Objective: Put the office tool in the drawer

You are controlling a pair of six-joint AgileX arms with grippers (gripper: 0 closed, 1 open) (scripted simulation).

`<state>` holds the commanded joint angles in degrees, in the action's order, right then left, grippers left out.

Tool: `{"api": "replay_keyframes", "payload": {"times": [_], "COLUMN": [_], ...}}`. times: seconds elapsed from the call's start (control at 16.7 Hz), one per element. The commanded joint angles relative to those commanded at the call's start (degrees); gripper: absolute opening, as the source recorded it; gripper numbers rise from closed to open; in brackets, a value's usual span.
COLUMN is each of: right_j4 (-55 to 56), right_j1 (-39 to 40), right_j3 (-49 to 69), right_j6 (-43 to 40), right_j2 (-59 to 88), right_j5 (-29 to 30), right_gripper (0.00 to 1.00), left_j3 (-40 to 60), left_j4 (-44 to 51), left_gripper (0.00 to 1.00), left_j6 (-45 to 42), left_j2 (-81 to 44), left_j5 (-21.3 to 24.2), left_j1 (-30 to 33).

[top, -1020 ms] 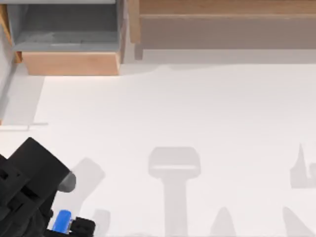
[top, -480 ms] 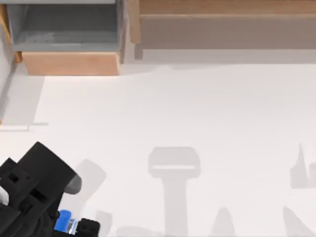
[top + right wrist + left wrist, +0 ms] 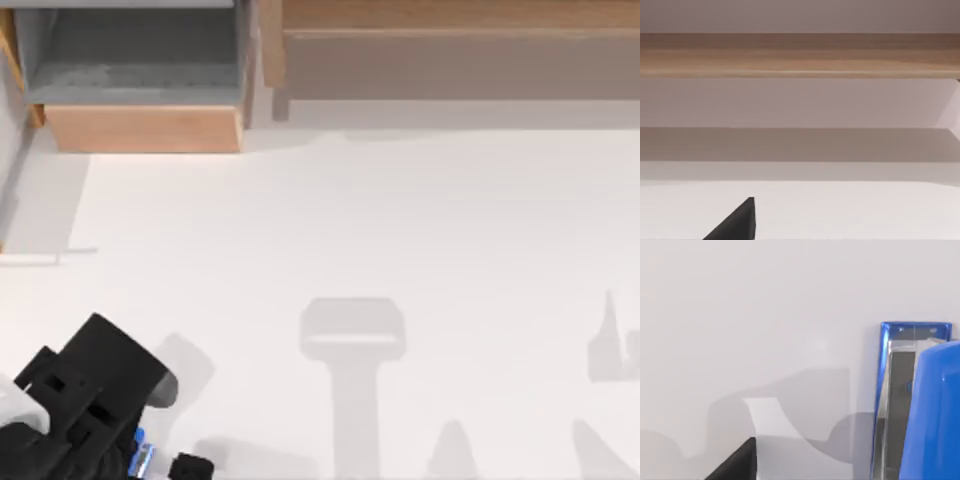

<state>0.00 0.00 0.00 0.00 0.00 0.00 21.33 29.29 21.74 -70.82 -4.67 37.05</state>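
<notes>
Down at the table's near left corner, the left gripper sits low with the stapler between its fingers — a sliver of blue and silver shows past the black wrist. In the left wrist view the stapler looms close, blue top over metal underside, with one dark fingertip at the edge. It looks still open around the stapler. The drawer stands open at the far left corner, well apart, beside the long wooden shelf. The right wrist view faces that shelf; whether the right gripper is wide or narrow, I cannot tell.
</notes>
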Motion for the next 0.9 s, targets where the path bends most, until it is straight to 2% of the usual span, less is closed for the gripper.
{"api": "replay_keyframes", "payload": {"times": [0.18, 0.9], "right_j4": [0.00, 0.00], "right_j1": [0.00, 0.00], "right_j3": [0.00, 0.00], "right_j6": [0.00, 0.00], "right_j2": [0.00, 0.00], "right_j5": [0.00, 0.00], "right_gripper": [1.00, 1.00], "left_j3": [0.00, 0.00], "left_j4": [0.00, 0.00], "left_gripper": [1.00, 0.10], "left_j6": [0.00, 0.00], "left_j2": [0.00, 0.00], "left_j5": [0.00, 0.00], "left_j1": [0.00, 0.00]}}
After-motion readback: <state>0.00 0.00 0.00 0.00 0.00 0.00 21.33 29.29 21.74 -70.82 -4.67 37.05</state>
